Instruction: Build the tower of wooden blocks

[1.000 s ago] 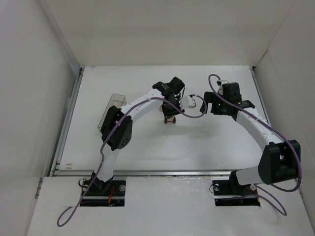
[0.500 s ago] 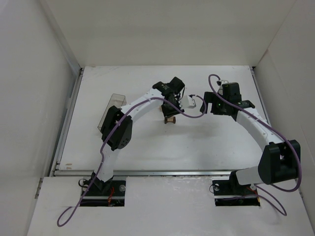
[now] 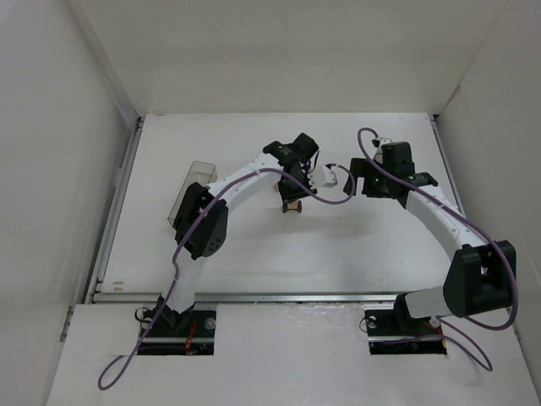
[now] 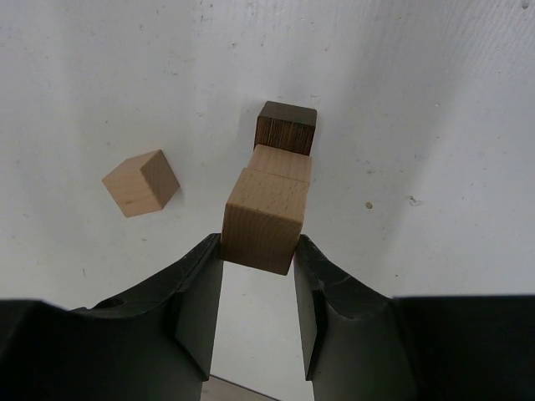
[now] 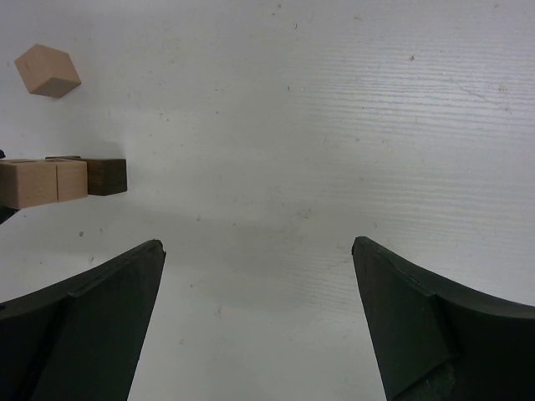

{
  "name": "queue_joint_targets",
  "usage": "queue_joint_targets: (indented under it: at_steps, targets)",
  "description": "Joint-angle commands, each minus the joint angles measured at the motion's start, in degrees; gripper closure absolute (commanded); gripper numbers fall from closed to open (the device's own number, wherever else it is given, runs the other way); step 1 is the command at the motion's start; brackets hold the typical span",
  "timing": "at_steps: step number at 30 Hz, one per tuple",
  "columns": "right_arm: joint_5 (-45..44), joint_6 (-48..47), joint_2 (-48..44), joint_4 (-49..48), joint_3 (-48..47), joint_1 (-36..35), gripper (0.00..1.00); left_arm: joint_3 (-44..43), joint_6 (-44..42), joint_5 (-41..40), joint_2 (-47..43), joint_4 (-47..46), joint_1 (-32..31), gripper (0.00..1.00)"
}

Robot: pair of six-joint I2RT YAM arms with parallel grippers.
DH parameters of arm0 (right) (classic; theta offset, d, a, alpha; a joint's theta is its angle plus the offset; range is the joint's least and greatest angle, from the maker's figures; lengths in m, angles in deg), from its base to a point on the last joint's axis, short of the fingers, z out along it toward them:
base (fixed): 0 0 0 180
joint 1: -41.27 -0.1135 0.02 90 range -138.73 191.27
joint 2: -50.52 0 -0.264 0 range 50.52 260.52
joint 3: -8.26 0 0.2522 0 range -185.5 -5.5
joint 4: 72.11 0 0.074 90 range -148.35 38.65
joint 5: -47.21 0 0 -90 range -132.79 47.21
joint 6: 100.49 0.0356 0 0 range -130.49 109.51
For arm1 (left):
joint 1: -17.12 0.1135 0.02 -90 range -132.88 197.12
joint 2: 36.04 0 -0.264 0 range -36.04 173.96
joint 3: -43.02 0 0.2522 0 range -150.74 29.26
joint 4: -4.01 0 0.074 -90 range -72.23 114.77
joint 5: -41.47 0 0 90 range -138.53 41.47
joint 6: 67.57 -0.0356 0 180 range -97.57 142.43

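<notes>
Between clamped L gripper [image 4: 257,246] jaws: tan cube [image 4: 263,217] atop tower [image 4: 284,154]; R gripper [image 5: 257,246] jaws apart.

I operate in a robotics lab test cell. Evidence: the table [image 3: 355,245] is a bare white board enclosed by plain white panels [image 3: 279,51] at 9, 12 and 3 o'clock. A metal rail [image 3: 279,297] runs along its edge at 6 o'clock. My left arm [image 3: 241,179] and right arm [image 3: 439,216] are bolted down there in cut-outs, with purple cables [image 3: 177,254] hanging exposed. The only props are a clear plastic box [image 3: 190,182] at 10 o'clock and small wooden blocks [image 3: 292,205] near centre.
</notes>
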Motion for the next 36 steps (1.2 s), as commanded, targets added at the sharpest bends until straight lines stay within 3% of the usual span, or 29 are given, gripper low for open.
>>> queue_joint_targets:
  at_steps: [1,11,23,28,36]
  targets:
    - [-0.65,-0.71,-0.23,-1.28,-0.76,0.24,0.0,-1.13,-0.62,-0.56,-0.38,1.41,-0.31,0.75]
    - [-0.13,-0.71,-0.23,-1.28,-0.76,0.24,0.0,-1.66,-0.62,-0.57,-0.38,1.41,-0.31,0.75]
    - [-0.13,-0.71,-0.23,-1.28,-0.76,0.24,0.0,-1.13,-0.1,-0.04,-0.38,1.41,-0.31,0.48]
    - [-0.13,-0.71,-0.23,-1.28,-0.76,0.24,0.0,-1.66,-0.1,0.58,-0.38,2.1,-0.31,0.46]
    - [0.4,-0.71,-0.23,-1.28,-0.76,0.24,0.0,-5.26,0.43,9.01,-4.77,5.01,0.92,0.42]
